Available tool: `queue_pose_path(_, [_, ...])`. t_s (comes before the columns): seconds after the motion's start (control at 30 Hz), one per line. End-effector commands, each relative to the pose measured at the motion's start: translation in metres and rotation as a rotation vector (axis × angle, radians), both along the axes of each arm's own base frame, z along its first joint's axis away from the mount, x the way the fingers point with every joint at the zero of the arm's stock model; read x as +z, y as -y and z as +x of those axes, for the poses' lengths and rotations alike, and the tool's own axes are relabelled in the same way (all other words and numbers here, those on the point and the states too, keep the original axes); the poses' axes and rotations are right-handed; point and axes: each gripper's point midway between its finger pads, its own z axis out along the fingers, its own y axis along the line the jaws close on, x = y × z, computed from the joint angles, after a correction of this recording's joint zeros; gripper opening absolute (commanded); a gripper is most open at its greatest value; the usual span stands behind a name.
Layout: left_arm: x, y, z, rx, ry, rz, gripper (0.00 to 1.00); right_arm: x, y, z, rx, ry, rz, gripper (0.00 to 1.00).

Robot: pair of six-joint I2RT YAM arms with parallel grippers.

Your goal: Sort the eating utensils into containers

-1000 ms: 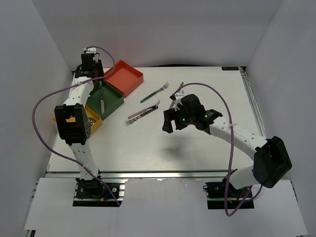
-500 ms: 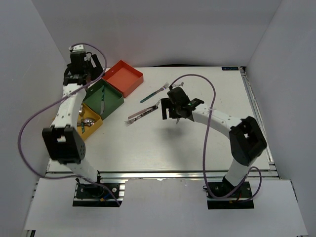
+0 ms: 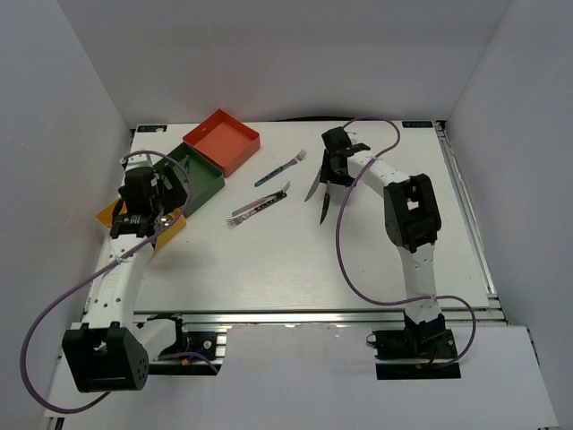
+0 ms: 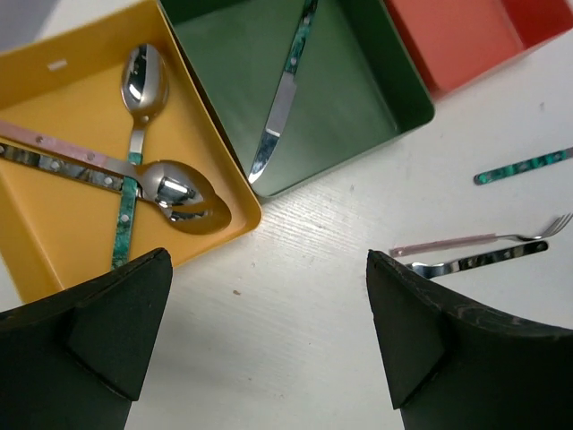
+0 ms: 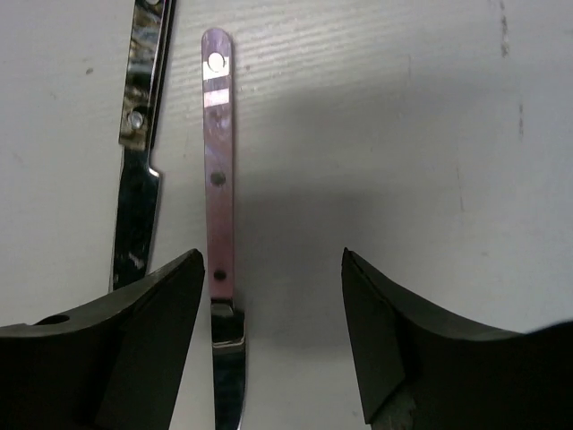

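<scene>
My left gripper (image 3: 158, 210) is open and empty above the yellow-orange tray (image 4: 54, 233), which holds several spoons (image 4: 177, 190). The dark green tray (image 4: 349, 90) holds one teal-handled knife (image 4: 281, 100). The red-orange tray (image 4: 457, 36) looks empty. My right gripper (image 5: 273, 331) is open, low over a pink-handled knife (image 5: 218, 161) whose blade lies between the jaws near the left finger (image 5: 134, 340). A dark-handled knife (image 5: 141, 134) lies just left of it. A teal-handled fork (image 3: 279, 168) and two more forks (image 3: 260, 206) lie on the table's middle.
The three trays stand in a diagonal row at the back left, red-orange (image 3: 222, 141) farthest, green (image 3: 192, 177) in the middle. White walls close in the table on three sides. The right arm's cable loops above the table's right half.
My left gripper has pulled back from the far side of the green tray to above the yellow tray. My right gripper has moved away from the table's middle to the two knives at the back.
</scene>
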Motion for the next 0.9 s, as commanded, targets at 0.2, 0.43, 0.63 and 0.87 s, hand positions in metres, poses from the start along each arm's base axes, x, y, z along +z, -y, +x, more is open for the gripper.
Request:
queue_pose_path(0.2, [-0.002,0.009,0.011,-0.049,0.014,-0.016,0.98,-0.018,-0.01,0.019,0.025,-0.027,0.005,0.66])
queue_pose_path(0.43, [-0.005,0.016,0.012,-0.076,0.007,-0.043,0.98,-0.051,-0.007,0.008,-0.004,-0.105,0.002,0.35])
queue_pose_path(0.63, [0.011,0.067,0.027,-0.248,0.05,-0.19,0.98,-0.055,0.006,-0.022,-0.012,-0.158,-0.016,0.0])
queue_pose_path(0.87, [0.033,0.249,0.024,-0.652,0.142,-0.546,0.98,0.063,-0.088,-0.106,0.435,0.15,0.48,0.0])
